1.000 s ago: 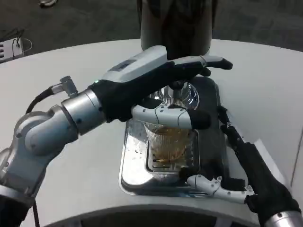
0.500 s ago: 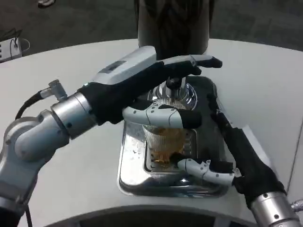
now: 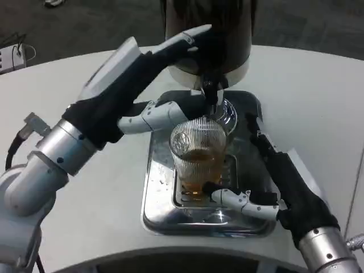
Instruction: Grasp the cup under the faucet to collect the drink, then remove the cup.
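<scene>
The ribbed clear cup [image 3: 198, 156], holding amber drink in its lower half, stands on the grate of the steel drip tray [image 3: 156, 196], directly under the faucet [image 3: 209, 91] of the dark dispenser [image 3: 207, 28]. The right hand [image 3: 267, 187] is held open to the right of the cup, one finger crossing in front. The left hand [image 3: 156, 79] is raised to the faucet, fingers spread on the dispenser. Open white tabletop [image 3: 318, 102] surrounds the tray; dark floor lies beyond.
</scene>
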